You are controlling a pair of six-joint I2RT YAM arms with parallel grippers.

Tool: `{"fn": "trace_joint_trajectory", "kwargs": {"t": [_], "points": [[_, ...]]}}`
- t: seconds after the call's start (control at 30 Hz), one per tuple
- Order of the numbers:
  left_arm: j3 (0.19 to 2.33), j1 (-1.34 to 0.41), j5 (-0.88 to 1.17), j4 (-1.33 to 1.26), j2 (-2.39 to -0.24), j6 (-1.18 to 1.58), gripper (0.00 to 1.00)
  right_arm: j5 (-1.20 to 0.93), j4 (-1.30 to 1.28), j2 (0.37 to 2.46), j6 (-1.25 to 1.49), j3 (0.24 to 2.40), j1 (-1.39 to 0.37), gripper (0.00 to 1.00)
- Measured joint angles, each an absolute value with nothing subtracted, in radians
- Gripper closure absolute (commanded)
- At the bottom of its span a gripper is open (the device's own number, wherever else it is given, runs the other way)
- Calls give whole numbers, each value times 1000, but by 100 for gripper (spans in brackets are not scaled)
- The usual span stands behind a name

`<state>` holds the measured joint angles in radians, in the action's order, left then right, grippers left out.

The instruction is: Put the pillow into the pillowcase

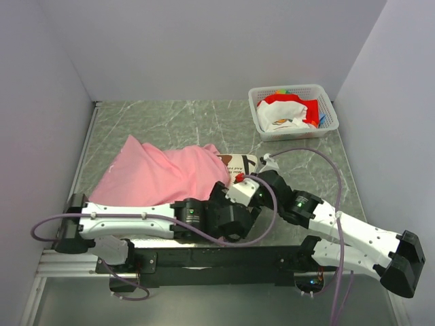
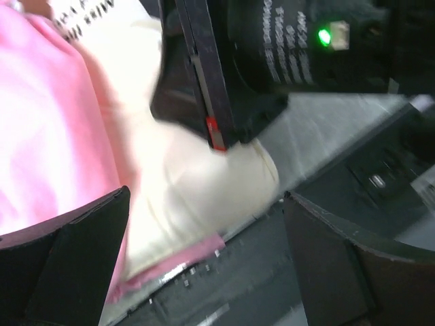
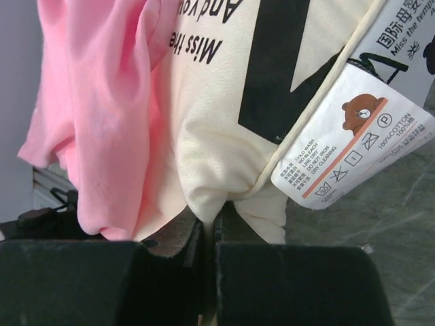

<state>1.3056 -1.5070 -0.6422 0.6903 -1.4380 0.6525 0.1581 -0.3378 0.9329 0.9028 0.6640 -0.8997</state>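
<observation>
While the right gripper (image 3: 211, 227) pinches the pillow's (image 3: 204, 136) bare corner, the left gripper (image 2: 204, 231) gapes beside it, nearer the pillowcase (image 1: 156, 175).

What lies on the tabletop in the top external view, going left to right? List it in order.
pillowcase → pillow, its bare end sticking out of the case → white basket, farther back, with cloths in it

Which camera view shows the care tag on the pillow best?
The right wrist view: the care tag is close, sharp, its bear logo clear. In the top view it is too small to tell; the left wrist view shows blurred pillow fabric but no care tag.
</observation>
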Motion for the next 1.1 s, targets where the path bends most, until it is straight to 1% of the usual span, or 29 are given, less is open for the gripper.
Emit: {"fn": "trace_joint_trajectory", "kwargs": {"t": [0.1, 0.27, 0.37, 0.4, 0.47, 0.5, 0.53, 0.57, 0.6, 0.63, 0.7, 0.77, 0.8, 0.97, 1.03, 1.1], "points": [[1332, -1534, -764, 693, -1515, 673, 1, 128, -340, 929, 904, 675, -893, 100], [1347, -1588, -864, 669, -1612, 664, 2, 106, -348, 917, 908, 697, -889, 100], [1347, -1596, -904, 657, -1639, 659, 14, 96, -353, 906, 909, 702, -891, 100], [1347, -1597, -923, 655, -1645, 656, 30, 94, -355, 902, 911, 702, -890, 100], [1348, -1597, -965, 655, -1660, 649, 70, 89, -359, 895, 914, 702, -890, 100], [1354, -1598, -982, 665, -1673, 649, 99, 88, -361, 891, 915, 702, -889, 91], [1364, -1599, -1003, 680, -1686, 660, 99, 89, -365, 885, 915, 702, -889, 79], [1374, -1599, -1029, 705, -1702, 669, 99, 93, -376, 879, 913, 702, -889, 64], [1381, -1597, -1047, 719, -1713, 682, 99, 104, -387, 872, 916, 702, -887, 38], [1384, -1597, -1055, 723, -1716, 693, 99, 115, -391, 865, 916, 702, -886, 28], [1378, -1594, -1060, 730, -1711, 699, 99, 134, -403, 843, 915, 703, -886, 12], [1354, -1577, -1052, 722, -1685, 712, 99, 154, -419, 802, 916, 706, -884, 2], [1335, -1565, -1037, 717, -1660, 721, 99, 171, -425, 774, 918, 707, -879, 0], [1277, -1488, -979, 715, -1478, 745, 99, 253, -457, 556, 944, 698, -807, 0], [1275, -1461, -965, 710, -1404, 743, 99, 258, -453, 474, 958, 669, -781, 1], [1272, -1438, -955, 696, -1325, 734, 99, 238, -408, 435, 973, 610, -776, 3]]}}
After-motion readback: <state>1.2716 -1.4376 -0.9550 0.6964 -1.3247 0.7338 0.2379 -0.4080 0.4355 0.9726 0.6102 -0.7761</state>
